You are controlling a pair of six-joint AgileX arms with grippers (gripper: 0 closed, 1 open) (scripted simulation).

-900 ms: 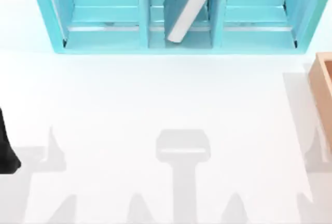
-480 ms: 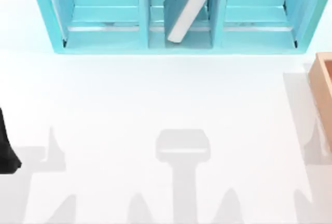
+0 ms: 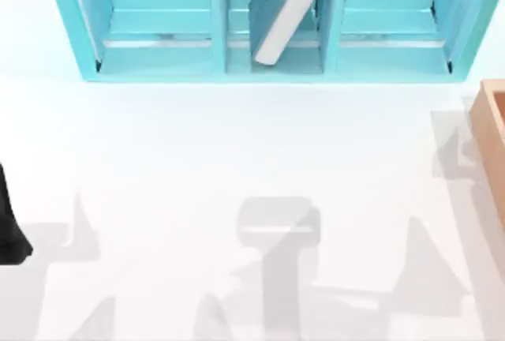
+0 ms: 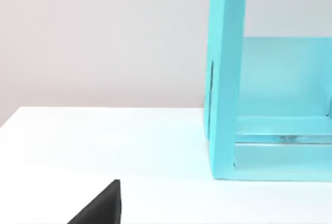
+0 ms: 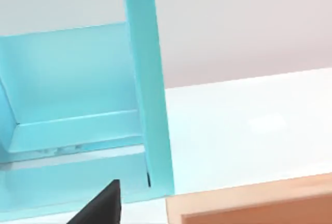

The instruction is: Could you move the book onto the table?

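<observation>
Top view: the book (image 3: 287, 11) stands in the middle compartment of the light-blue shelf (image 3: 150, 69) at the far edge of the table (image 3: 237, 144), tilted, its upper end leaning on the right divider and its lower end resting on the compartment floor toward the left divider, page edges facing the front. Tabletop in front of the shelf is bare white with arm shadows across the near edge. A tan wooden box (image 3: 493, 136) sits at the right edge. A dark part of the left arm (image 3: 9, 226) shows at the left edge, well apart from the shelf. The left wrist view looks at the shelf's left end panel with a black fingertip (image 4: 101, 207) low in the frame; the right wrist view looks at the shelf's right end panel and the box rim (image 5: 249, 203), also with a black fingertip (image 5: 101, 203). Cannot tell whether either tool is wide or narrow; neither holds anything that I can see. Judgement: the task is at the approach step, book untouched. The next move likely calls for 1 gripper to reach the middle compartment, line its fingers across the tilted cover, and clear both dividers going in.
</observation>
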